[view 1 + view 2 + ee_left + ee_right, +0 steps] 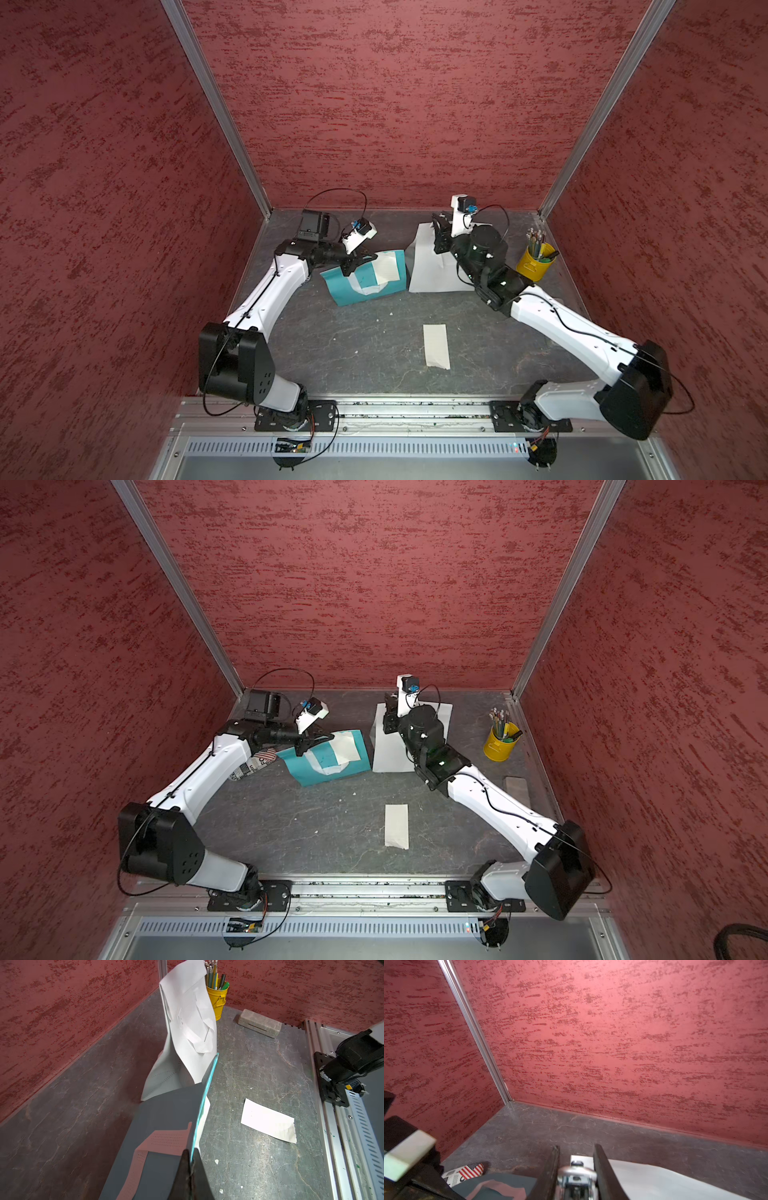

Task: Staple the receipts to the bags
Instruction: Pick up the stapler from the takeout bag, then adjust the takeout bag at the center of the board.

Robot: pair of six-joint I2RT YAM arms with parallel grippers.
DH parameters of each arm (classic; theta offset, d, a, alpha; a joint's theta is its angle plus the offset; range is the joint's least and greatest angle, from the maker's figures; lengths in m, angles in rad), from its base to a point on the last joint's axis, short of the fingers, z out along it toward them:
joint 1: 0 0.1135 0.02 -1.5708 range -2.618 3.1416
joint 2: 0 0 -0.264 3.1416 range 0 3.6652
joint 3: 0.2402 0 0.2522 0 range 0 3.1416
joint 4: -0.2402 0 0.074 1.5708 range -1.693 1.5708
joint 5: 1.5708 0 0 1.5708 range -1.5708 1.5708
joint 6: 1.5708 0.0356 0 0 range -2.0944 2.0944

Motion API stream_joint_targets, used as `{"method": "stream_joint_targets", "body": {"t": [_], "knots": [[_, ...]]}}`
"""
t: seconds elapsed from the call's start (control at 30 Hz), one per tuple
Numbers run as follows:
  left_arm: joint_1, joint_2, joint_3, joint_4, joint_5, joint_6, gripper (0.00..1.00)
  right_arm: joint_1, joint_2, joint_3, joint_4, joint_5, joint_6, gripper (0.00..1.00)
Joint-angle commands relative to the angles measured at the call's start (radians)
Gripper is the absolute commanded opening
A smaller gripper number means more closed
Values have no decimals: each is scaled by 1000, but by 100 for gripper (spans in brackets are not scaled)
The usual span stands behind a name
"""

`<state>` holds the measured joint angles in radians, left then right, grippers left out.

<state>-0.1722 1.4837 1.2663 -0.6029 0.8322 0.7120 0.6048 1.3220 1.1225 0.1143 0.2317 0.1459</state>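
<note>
The teal bag point(365, 286) point(328, 766) lies back left, one receipt point(387, 268) point(348, 748) resting on it. My left gripper point(348, 269) point(192, 1155) is shut on the teal bag's point(166, 1109) raised edge, and the receipt's white paper point(204, 1118) lies against that edge right at the jaws. The white bag point(428, 266) point(388, 750) point(187, 1022) lies back centre. My right gripper point(437, 222) point(576, 1149) hovers over its far end, shut on a small silver stapler point(576, 1176). A second receipt point(436, 346) point(396, 826) point(268, 1120) lies flat and alone near the front.
A yellow cup of pencils point(534, 262) point(217, 997) stands back right. A grey block point(517, 789) point(259, 1023) lies by the right wall. A flag-printed item point(257, 762) point(470, 1171) sits under the left arm. The walls are red and a metal rail point(415, 409) runs along the front.
</note>
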Motion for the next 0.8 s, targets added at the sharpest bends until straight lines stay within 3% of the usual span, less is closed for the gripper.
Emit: {"method": "stream_joint_targets", "body": {"t": [0.0,0.13,0.23,0.37,0.47,0.6,0.77], "knots": [[28,-15,37,-10,-69,25,0,-106,-35,21,-394,-158,67,0],[50,3,83,-10,-73,37,0,-206,-51,-9,-703,-209,107,0],[53,27,120,-37,-73,56,0,-252,-65,-84,-805,-265,158,0],[53,54,157,-72,-73,70,0,-293,-71,-187,-841,-315,208,0],[53,60,160,-76,-77,68,6,-327,-40,-246,-833,-358,217,0],[51,54,143,-61,-74,46,15,-370,35,-301,-783,-433,201,0],[49,49,133,-57,-88,26,17,-401,121,-323,-744,-467,168,0]]}}
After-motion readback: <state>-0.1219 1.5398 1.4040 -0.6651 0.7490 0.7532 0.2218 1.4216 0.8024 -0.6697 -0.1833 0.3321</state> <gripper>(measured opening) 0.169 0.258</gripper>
